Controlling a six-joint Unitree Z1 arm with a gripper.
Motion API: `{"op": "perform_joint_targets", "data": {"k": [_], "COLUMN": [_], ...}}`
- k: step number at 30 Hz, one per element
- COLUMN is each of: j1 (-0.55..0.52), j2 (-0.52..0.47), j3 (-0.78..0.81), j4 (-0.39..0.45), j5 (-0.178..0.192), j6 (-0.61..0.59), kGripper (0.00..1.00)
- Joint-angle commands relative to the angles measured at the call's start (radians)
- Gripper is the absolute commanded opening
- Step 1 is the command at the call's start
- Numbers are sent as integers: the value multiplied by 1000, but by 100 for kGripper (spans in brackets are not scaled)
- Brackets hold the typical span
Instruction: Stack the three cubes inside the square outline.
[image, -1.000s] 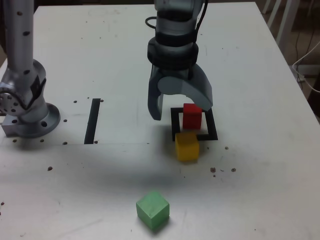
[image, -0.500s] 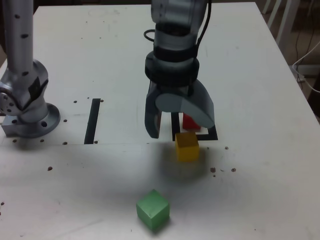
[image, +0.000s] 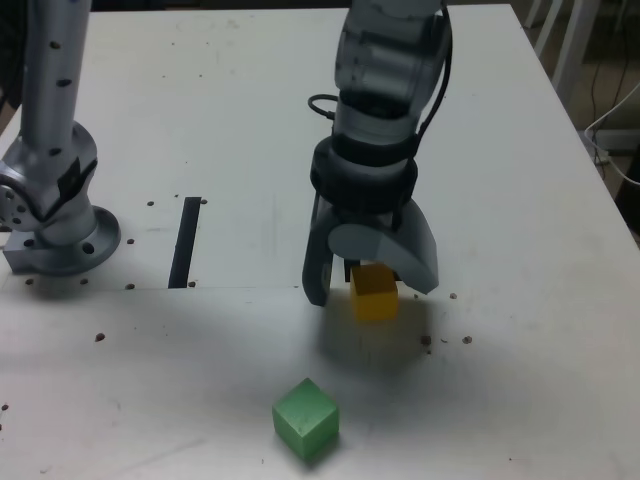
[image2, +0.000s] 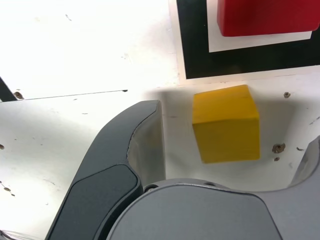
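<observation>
Exterior: white speckled bench (image: 520, 360) | pincer (image: 369, 292) spread wide astride yellow cube (image: 374, 291) | green cube (image: 306, 419) near front edge || Wrist: red cube (image2: 267, 16) inside square outline (image2: 200, 50); yellow just outside.

White speckled table (image: 520, 150), dark floor at far right, white cables (image: 615, 135), chair legs (image: 560, 35)

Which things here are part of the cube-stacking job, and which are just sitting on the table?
Part of the job:
- gripper, open around the yellow cube
- yellow cube, just outside the square outline
- red cube, inside the square outline
- green cube, apart, near the table's front

Just lying about:
- black tape strip
</observation>
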Motion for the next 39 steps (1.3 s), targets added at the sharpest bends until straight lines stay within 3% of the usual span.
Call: {"op": "perform_joint_targets", "data": {"k": [1,6,10,14,18,21,39], "j1": [-1,-1,-1,-1,0,0,1], "j2": [17,47,64,80,85,84,72], "j3": [-8,-22,-35,-47,-55,-57,-50], "j4": [-1,2,10,13,9,7,22], "j5": [-4,-13,-21,-26,-22,-18,-18], "j6": [2,6,7,7,7,8,15], "kGripper": [97,94,85,65,39,28,26]}}
